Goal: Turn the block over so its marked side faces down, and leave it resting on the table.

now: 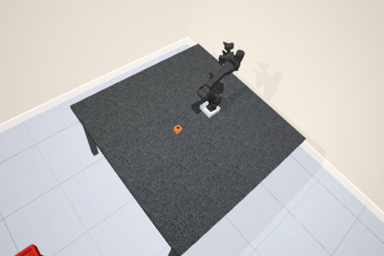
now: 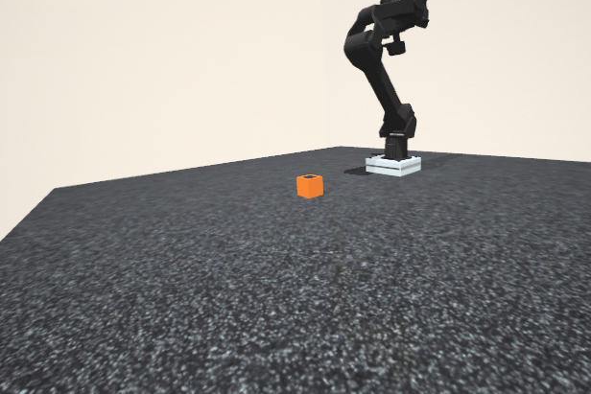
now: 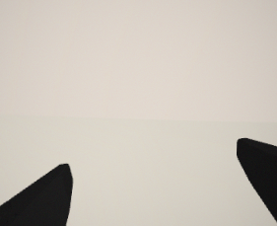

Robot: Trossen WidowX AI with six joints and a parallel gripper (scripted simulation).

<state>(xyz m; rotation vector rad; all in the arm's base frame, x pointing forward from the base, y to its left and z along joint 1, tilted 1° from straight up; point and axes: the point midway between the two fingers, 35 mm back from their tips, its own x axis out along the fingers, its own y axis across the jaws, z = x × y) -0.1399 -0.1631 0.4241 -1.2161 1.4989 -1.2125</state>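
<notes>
The block [image 1: 176,131] [image 2: 309,187] is a small orange cube. It rests flat on the dark table [image 1: 205,165] [image 2: 295,285], and its marked side, with a dark square [image 1: 177,128] [image 2: 309,176], faces up. My gripper [image 3: 155,160] is open, with its two black fingertips wide apart and nothing between them in the wrist view. In the top and exterior views the folded arm holds it high up on the base's side, well away from the block. The wrist view shows only wall behind the fingers, and the block is out of that view.
The arm stands on a white base [image 1: 209,114] [image 2: 387,168], to the right of the block and farther back in the top and exterior views. Pale walls stand behind the table. Part of a red object [image 1: 31,250] shows at the bottom left of the top view, off the table.
</notes>
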